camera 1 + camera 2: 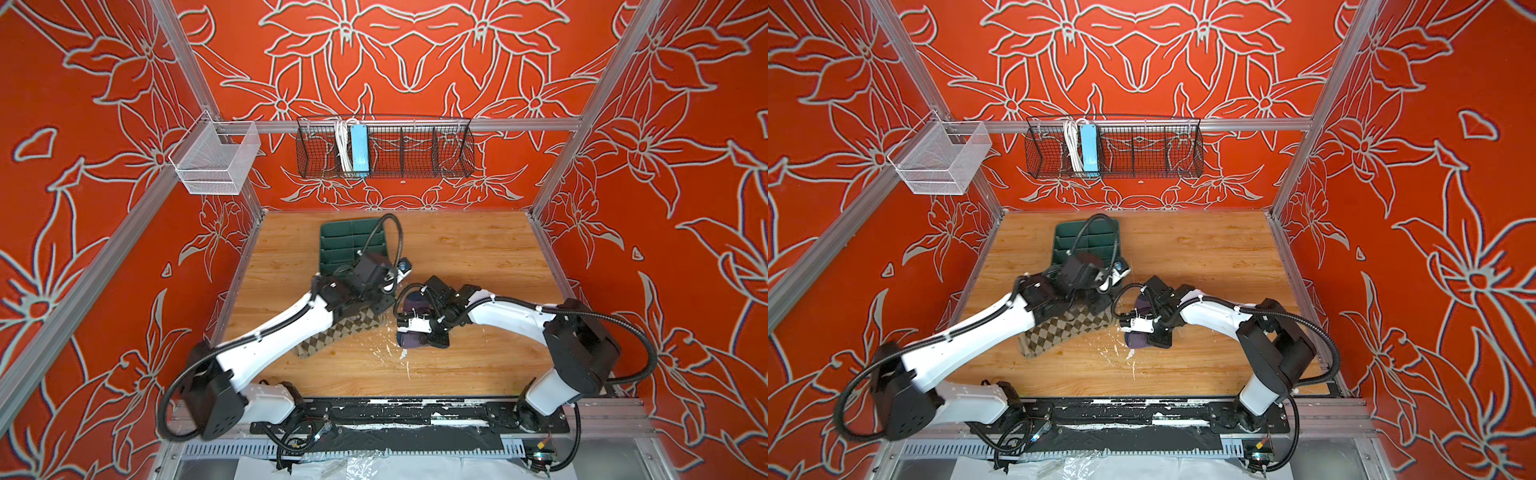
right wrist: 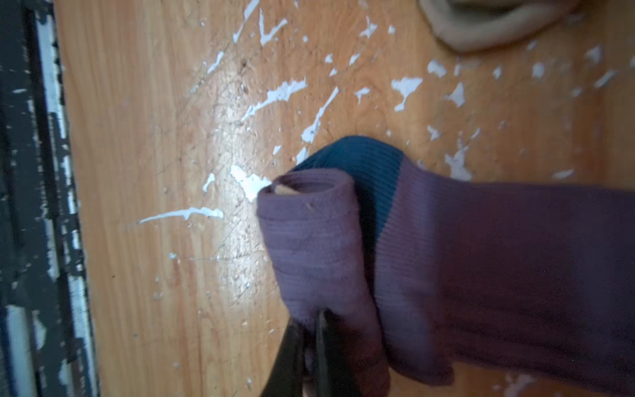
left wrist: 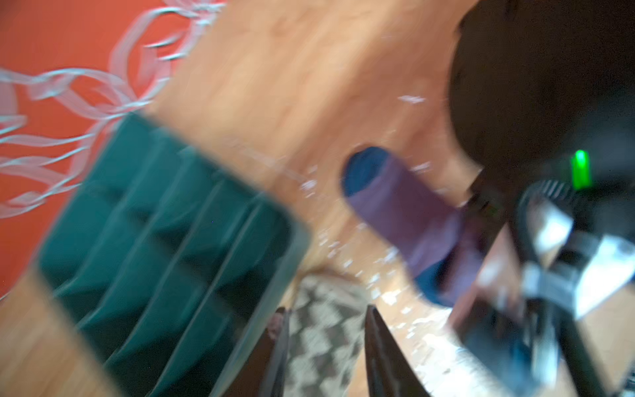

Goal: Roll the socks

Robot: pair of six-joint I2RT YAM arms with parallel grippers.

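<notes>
The right hand (image 2: 307, 324) pinches the purple sock (image 2: 498, 257) at its curled-over end, a roll barely begun, near the centre in both top views. The left hand (image 3: 326, 343), jaws apart, hovers over the argyle sock (image 1: 332, 334), which lies unrolled left of centre on the counter (image 1: 457, 257). Most work remains.

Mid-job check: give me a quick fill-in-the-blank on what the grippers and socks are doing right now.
The right gripper is ____ on the purple sock, at its folded-over end.
The left gripper has its jaws ____ above the argyle sock.
The black wire basket holds a power strip coloured ____.
Missing: shut; open; blue.
</notes>
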